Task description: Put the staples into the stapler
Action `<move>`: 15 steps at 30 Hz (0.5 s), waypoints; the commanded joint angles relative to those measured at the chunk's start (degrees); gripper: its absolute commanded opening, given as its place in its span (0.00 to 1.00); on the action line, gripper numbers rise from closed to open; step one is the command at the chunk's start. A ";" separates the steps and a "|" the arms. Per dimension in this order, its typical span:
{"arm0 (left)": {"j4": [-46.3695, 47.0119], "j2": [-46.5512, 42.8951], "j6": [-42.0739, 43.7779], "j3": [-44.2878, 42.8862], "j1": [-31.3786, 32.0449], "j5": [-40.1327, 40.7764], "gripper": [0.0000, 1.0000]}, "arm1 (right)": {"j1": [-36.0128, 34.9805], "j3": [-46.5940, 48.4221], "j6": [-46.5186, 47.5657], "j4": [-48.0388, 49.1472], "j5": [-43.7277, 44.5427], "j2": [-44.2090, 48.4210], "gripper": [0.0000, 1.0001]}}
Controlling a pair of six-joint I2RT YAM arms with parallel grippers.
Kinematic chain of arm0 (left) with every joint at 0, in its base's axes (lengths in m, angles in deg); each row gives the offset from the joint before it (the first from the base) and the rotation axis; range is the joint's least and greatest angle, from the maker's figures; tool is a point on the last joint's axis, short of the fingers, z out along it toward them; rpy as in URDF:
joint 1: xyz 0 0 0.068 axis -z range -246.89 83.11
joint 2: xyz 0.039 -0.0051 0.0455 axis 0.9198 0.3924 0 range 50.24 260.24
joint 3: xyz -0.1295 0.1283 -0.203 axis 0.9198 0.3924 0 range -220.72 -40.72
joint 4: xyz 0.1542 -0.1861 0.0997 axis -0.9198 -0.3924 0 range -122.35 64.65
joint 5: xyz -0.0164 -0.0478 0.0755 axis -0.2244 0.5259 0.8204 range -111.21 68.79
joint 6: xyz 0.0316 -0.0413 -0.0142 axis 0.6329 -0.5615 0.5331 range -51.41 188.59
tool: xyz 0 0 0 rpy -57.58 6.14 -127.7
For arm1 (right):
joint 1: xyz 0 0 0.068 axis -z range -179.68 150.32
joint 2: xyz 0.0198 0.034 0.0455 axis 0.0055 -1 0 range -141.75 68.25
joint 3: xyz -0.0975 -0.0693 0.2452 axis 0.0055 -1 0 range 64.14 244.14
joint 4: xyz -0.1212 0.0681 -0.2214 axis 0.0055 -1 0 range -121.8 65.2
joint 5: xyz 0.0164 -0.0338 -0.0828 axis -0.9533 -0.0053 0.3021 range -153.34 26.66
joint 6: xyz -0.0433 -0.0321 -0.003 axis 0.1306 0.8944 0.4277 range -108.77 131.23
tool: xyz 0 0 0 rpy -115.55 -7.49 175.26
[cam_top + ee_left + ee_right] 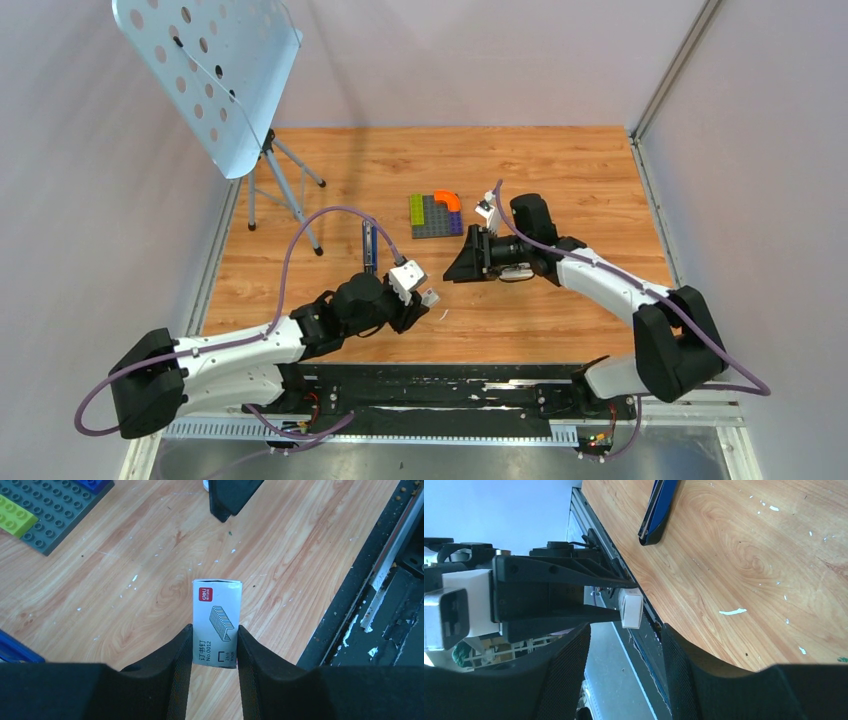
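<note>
My left gripper [214,630] is shut on the small white printed staples box [217,620], held above the wooden table near its front edge. In the top view that box [429,297] hangs at the left gripper [424,298]. The right gripper [452,268] points left toward it, a short gap away. In the right wrist view the right gripper [624,640] stands open with nothing between its fingers, and the box [631,609] sits just beyond their tips. The slim blue stapler [369,245] lies on the table behind the left gripper, apart from both; the stapler [659,510] also shows at the top of the right wrist view.
A grey block plate [435,213] with coloured bricks lies behind the right gripper. A pale blue perforated panel on a tripod [210,70] stands at the back left. A black rail [450,385] runs along the table's near edge. Walls close in both sides.
</note>
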 commanded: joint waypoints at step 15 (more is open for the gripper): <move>3.74 -0.65 2.15 -0.73 1.08 0.81 0.36 | -1.71 1.47 3.25 -0.61 -6.77 -8.48 0.56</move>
